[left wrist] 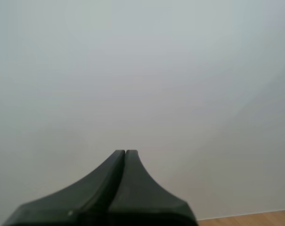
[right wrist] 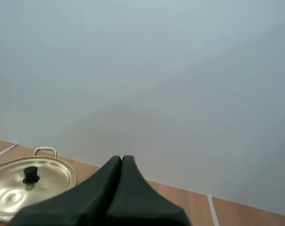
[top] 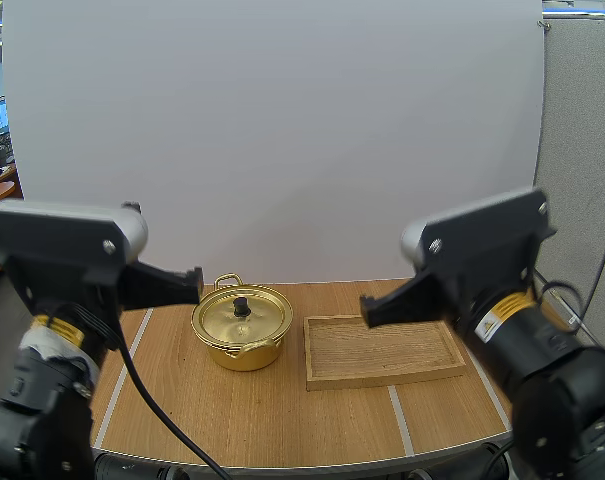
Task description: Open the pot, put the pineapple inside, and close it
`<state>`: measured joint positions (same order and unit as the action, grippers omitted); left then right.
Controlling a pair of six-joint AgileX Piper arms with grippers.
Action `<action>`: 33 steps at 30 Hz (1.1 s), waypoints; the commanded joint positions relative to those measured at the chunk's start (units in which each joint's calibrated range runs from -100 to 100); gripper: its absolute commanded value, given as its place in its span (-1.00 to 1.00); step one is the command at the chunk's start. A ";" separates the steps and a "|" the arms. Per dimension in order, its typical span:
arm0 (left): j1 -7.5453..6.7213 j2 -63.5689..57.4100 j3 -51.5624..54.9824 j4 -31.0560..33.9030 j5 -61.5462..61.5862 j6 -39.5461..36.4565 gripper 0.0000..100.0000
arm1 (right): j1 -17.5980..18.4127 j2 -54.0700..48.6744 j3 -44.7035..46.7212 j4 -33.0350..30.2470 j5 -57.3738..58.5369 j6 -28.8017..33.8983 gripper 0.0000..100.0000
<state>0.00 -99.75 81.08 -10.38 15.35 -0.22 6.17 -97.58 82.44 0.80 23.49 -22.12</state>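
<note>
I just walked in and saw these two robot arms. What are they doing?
Nothing is being handled any more. Both arms are held up above the table, and the left gripper and the right gripper are each shut on nothing. A gold pot sits on the table with its lid on, already closed again. A wooden tray lies beside it, on the right arm's side.

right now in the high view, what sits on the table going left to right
pot with its lid on → wooden tray
</note>
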 commanded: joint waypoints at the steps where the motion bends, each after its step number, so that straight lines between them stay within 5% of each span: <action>1: 0.03 -0.25 4.57 -0.52 -5.22 -0.39 -1.00 | -0.48 -0.06 5.15 -0.21 -4.34 -0.22 -1.00; 15: 0.03 -0.25 18.92 -0.52 -10.54 -4.65 -1.00 | -3.58 -0.42 17.44 -0.06 -4.34 -0.22 -1.00; 33: 0.03 -0.25 18.92 -0.04 13.01 -4.52 -1.00 | -3.65 -2.42 17.56 6.18 7.71 -0.22 -1.00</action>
<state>0.00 -99.75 99.91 -10.38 26.90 -4.59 2.68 -99.56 99.81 6.46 30.87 -22.12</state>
